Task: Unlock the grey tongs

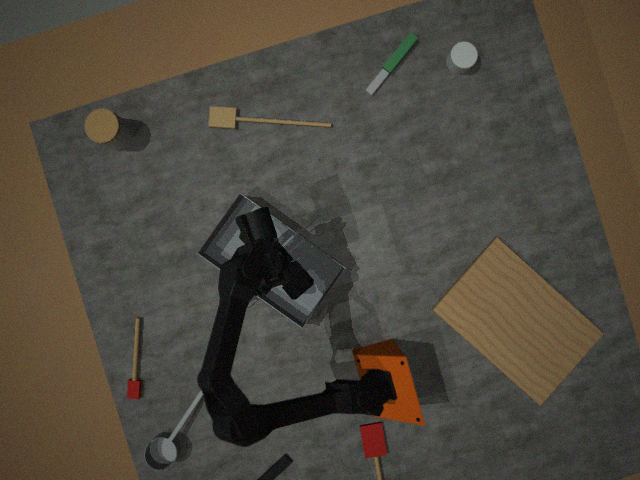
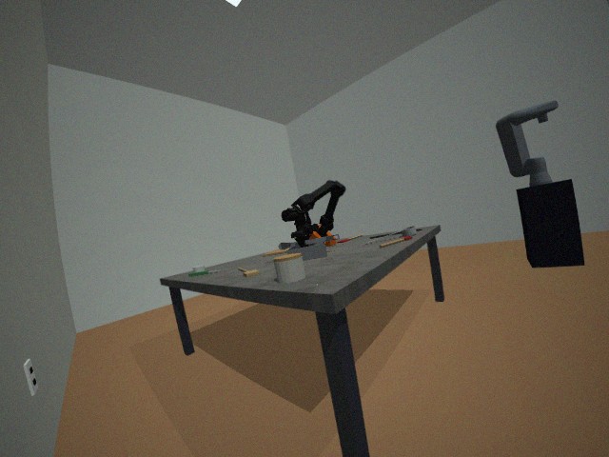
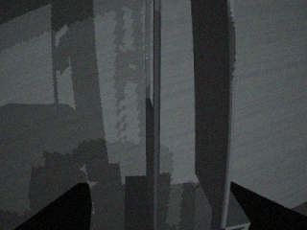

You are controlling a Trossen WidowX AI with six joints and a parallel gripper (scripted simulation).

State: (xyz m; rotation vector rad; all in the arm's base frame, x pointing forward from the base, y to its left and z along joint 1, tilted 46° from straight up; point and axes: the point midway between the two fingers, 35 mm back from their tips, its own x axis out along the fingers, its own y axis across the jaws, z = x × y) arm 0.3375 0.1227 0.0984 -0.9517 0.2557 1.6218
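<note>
The grey tongs (image 1: 288, 238) (image 3: 153, 120) lie across the grey roasting tin (image 1: 324, 297) (image 2: 314, 252), partly hidden under the arm. In the wrist view their two arms run up the picture, with a small block on the outer side of each near the bottom. My gripper (image 1: 273, 268) (image 2: 302, 243) (image 3: 151, 192) is low over the tin, its fingers partly open and astride the tongs. The right finger is close against the right arm of the tongs; a gap shows at the left finger. The wooden board (image 1: 516, 320) lies flat at the right.
The orange base (image 1: 413, 400) stands between tin and board. A wooden-lidded canister (image 1: 101, 125) (image 2: 290, 269), a wooden mallet-like tool (image 1: 222, 117), a green-handled tool (image 1: 400, 53) and a white-topped jar (image 1: 463, 55) stand or lie behind. A ladle (image 1: 168, 450) and red-headed tools (image 1: 133, 389) (image 1: 373, 440) lie in front.
</note>
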